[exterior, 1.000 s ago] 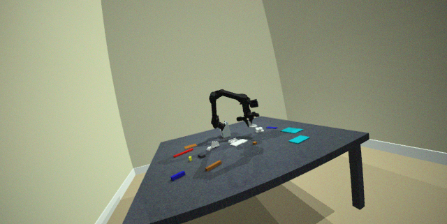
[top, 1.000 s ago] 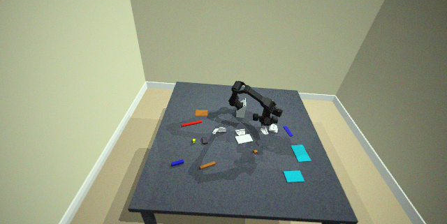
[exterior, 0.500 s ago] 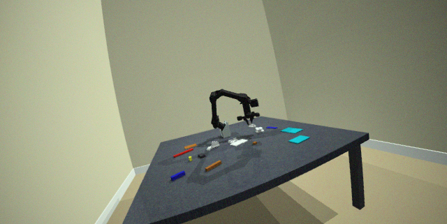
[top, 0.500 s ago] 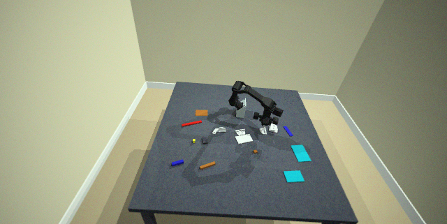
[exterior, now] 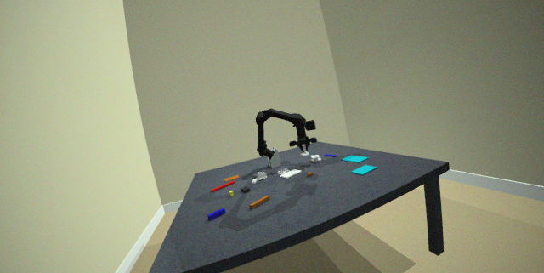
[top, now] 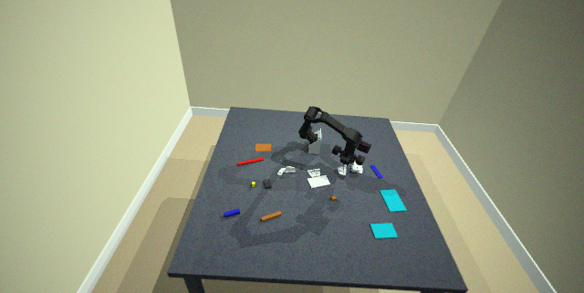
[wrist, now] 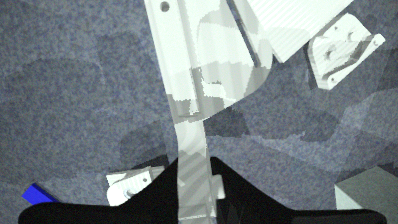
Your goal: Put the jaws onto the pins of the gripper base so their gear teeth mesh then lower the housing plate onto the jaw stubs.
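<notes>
My gripper (top: 346, 163) (exterior: 304, 150) (wrist: 197, 162) is shut on a white jaw (top: 342, 171) (exterior: 305, 153) (wrist: 175, 55), which has a narrow stem, a hole and a wide slotted flange. It is held above the table. A white part with two round features, seemingly the gripper base (top: 358, 169) (exterior: 315, 158) (wrist: 131, 186), lies close beside it, partly behind a finger in the wrist view. Another white part with two holes and a raised rim, perhaps the housing plate (top: 313, 172) (exterior: 283, 171) (wrist: 345, 50), lies on the table. A second white jaw (top: 287, 171) (exterior: 260, 176) lies farther left.
A white rectangle (top: 318, 182) (exterior: 291, 173) (wrist: 295, 25) lies beside the rimmed part. A blue bar (top: 376, 172) (wrist: 38, 194) and two cyan sheets (top: 392, 200) (top: 383, 230) are to the right. A small orange block (top: 333, 198) is in front. A black block (top: 267, 184) and several coloured pieces lie left.
</notes>
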Robot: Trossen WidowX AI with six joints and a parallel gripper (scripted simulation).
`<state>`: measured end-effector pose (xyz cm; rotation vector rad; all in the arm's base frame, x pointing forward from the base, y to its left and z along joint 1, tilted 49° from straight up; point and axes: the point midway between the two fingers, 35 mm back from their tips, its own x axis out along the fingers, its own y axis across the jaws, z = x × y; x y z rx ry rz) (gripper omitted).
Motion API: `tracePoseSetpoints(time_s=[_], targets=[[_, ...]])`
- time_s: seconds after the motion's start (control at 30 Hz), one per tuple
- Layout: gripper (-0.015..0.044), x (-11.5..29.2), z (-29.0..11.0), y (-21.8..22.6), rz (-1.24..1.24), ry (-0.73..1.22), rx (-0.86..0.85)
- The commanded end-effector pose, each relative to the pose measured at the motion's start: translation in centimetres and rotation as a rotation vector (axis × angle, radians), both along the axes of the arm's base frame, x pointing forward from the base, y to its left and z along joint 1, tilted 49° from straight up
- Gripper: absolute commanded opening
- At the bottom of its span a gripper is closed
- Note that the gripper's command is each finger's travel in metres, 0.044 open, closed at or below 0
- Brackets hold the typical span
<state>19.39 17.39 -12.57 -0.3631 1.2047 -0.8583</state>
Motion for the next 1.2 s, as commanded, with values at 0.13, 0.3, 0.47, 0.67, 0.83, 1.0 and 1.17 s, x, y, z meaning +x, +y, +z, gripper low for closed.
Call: tracePoseSetpoints(time_s=[0.13,0.3,0.47,0.67,0.83,1.0,1.17], targets=[[0.0037,0.0,-0.4,0.4,-0.1,-0.106,0.016],[0.0037,0.1,-0.6,0.6,-0.168,-0.183,0.027],[0.0037,0.2,-0.7,0.7,-0.234,-0.257,0.037],[0.0037,0.2,-0.8,0.7,-0.243,-0.267,0.038],[0.0037,0.4,-1.3,0.3,-0.243,-0.267,0.038],[0.0037,0.5,-1.9,-0.3,-0.243,-0.267,0.038],[0.0037,0.6,-2.4,-0.9,-0.243,-0.268,0.038]])
